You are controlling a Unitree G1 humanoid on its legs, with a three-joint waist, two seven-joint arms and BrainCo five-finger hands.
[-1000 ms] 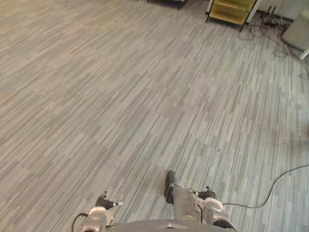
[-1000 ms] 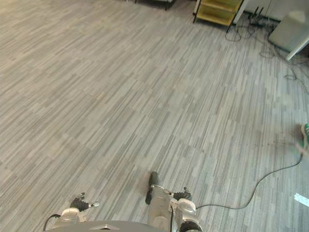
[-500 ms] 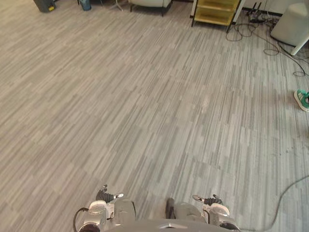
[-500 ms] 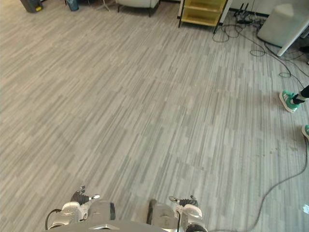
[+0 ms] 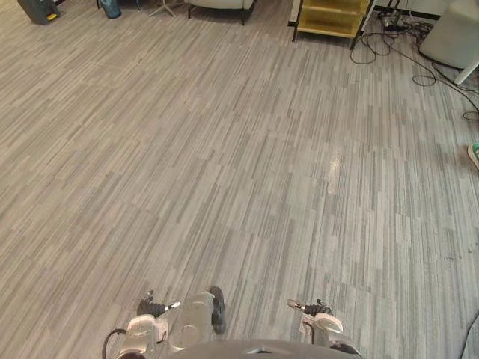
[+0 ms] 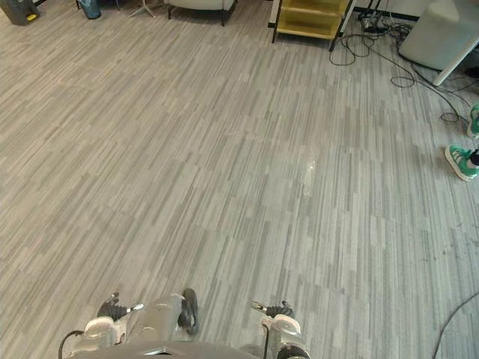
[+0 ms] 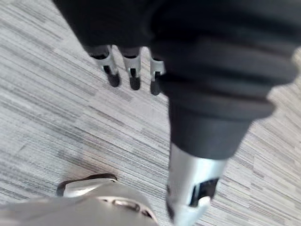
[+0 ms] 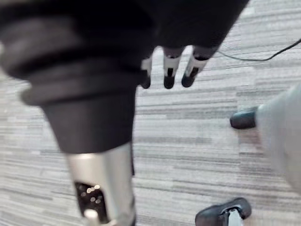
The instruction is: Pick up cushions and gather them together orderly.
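Observation:
My left hand point(image 5: 152, 307) hangs low at the near edge of the left eye view, over the grey striped carpet floor point(image 5: 239, 164). Seen from the left wrist, its fingers point(image 7: 133, 75) point straight down at the carpet and its thumb point(image 7: 190, 188) stands apart, with nothing between them. My right hand point(image 5: 314, 307) hangs the same way at the near right. Its fingers point(image 8: 169, 70) are straight and its thumb point(image 8: 101, 183) holds nothing.
A yellow shelf cart point(image 5: 329, 16) stands at the far edge, with loose cables point(image 5: 397, 45) on the floor beside it. A pale grey box point(image 5: 456, 37) sits at the far right. A person's green shoe point(image 6: 464, 161) is at the right. A seat point(image 5: 217, 4) and a dark bin point(image 5: 36, 9) are far left.
The whole picture has shifted as the camera moved: the far furniture and the bin have come into view. Both hands stay hanging low and hold nothing.

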